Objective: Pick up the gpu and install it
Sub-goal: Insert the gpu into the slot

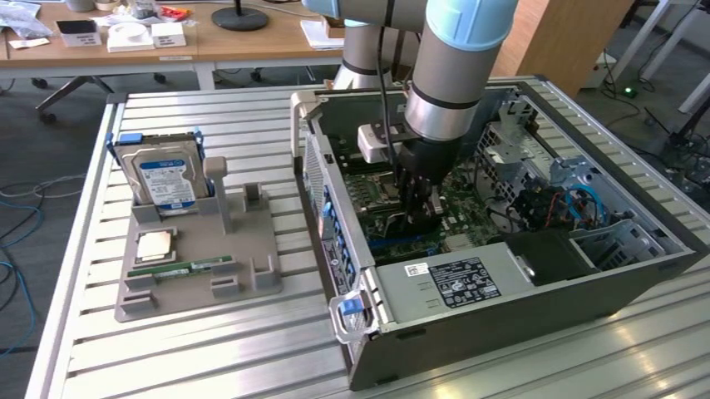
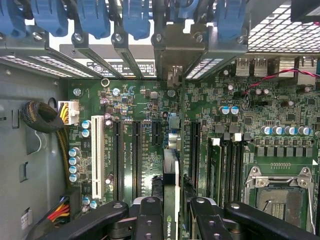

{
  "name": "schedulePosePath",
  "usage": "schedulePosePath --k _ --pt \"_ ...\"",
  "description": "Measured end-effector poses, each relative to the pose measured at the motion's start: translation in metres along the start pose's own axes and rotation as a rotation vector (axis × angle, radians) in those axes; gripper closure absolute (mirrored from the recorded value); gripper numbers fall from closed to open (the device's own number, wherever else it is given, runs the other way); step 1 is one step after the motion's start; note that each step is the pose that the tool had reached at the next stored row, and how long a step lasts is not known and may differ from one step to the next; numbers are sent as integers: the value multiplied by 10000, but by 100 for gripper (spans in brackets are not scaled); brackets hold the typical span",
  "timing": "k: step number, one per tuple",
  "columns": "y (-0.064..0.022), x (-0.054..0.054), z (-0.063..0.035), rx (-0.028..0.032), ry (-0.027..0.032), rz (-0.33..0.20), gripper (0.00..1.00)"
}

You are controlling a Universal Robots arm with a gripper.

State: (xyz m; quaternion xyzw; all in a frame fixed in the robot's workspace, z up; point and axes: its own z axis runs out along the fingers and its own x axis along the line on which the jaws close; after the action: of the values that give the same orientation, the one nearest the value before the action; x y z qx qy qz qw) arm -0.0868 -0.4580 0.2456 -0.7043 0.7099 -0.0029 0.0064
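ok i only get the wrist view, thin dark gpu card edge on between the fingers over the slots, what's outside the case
Observer: a grey plastic parts holder sits on the slatted metal table, on the exterior view's left of the open grey computer case.
Operator: what's on it
Observer: a silver hard drive with a blue-white label stands upright at the end farther from the camera.
Operator: anything else
Observer: a narrow green memory stick stands on its long edge nearer the front.
Operator: and the arm
Observer: it comes down almost vertically, with the gripper low inside the case.
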Motion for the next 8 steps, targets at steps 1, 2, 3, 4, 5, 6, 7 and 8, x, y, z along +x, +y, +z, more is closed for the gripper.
schedulePosePath --k 1,2,3,4,5,6,7,8 --pt "0 0 0 0 0 0 74" --pt "0 0 1 0 0 0 74" --pt "1 0 1 2 -1 0 74" --pt "2 0 1 2 -1 1 74" --pt "3 0 2 3 -2 0 74" --pt "4 0 2 3 -1 1 74" --pt "5 0 3 3 0 0 74" --pt "5 0 3 3 0 0 74"
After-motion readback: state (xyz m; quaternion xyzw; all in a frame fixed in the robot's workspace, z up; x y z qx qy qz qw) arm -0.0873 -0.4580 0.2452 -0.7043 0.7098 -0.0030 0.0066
